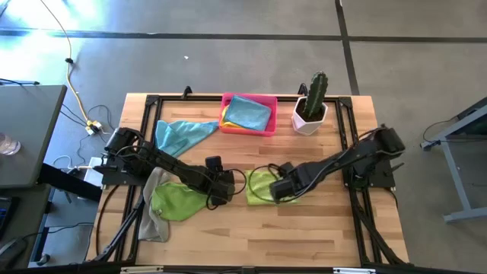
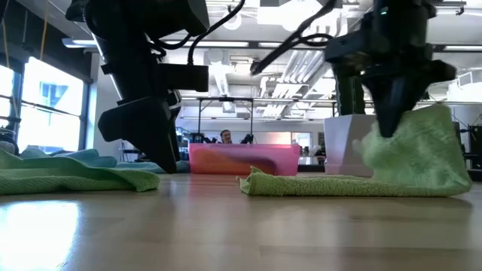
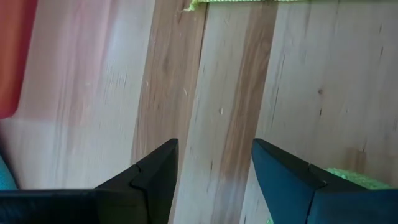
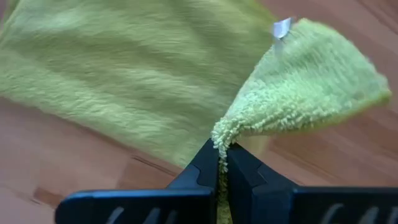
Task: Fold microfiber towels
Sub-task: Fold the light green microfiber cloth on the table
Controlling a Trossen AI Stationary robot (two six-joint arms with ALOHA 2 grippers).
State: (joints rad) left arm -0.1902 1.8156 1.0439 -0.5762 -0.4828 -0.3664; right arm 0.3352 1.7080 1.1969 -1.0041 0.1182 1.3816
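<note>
A lime green towel [image 1: 261,187] lies mid-table, with one part raised at my right gripper [image 1: 280,188], which is shut on it [image 4: 298,81]. My left gripper [image 1: 222,187] is open and empty just left of this towel, over bare wood [image 3: 214,163]. A second lime green towel [image 1: 179,199] lies crumpled on a grey towel [image 1: 154,221] at the front left. A light blue towel [image 1: 181,134] lies at the far left. Another blue towel [image 1: 248,112] lies in the pink tray [image 1: 268,100] on something yellow [image 1: 225,119]. My right gripper pinches the lime green towel's edge [image 4: 219,138] between its two fingers, coming from above and pointing down. The gripped part, with a white tag [image 4: 281,28], is lifted and curls over [image 2: 422,143]. The rest of the towel [image 2: 331,185] lies flat on the table.
A cactus in a white pot [image 1: 310,106] stands at the far right, next to the pink tray. Black frame rails [image 1: 351,129] run along the table's sides. Bare wood [image 1: 304,232] lies toward the near edge.
</note>
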